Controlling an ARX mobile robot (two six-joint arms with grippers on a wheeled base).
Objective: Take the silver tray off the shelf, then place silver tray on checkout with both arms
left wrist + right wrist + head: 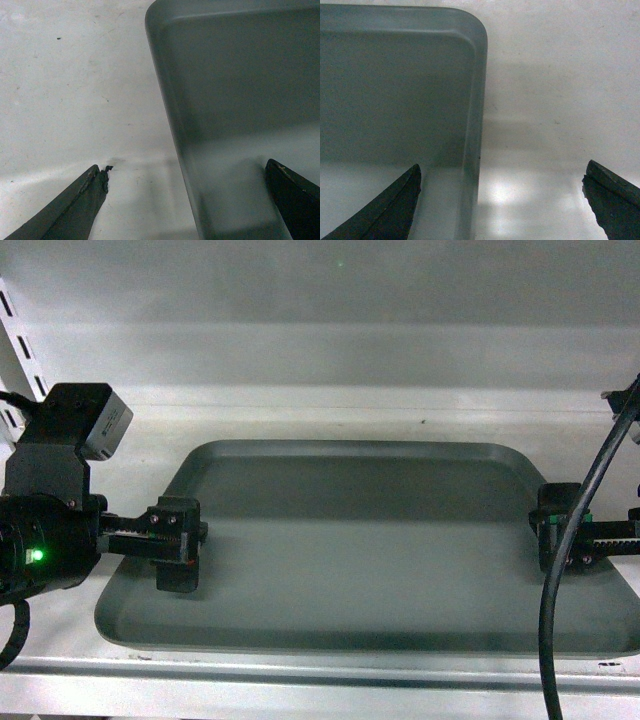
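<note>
Head view: the silver tray [370, 540] lies flat on the shelf [330, 415], the left gripper [178, 545] at its left rim and the right gripper [560, 540] at its right rim; left wrist view: the fingers [75, 210] stand spread apart, one over the shelf board [75, 100], one over the tray [240, 100], its rim between them, nothing clamped; right wrist view: fingers [385, 210] likewise parted astride the tray's [395, 90] right rim, ungripped.
</note>
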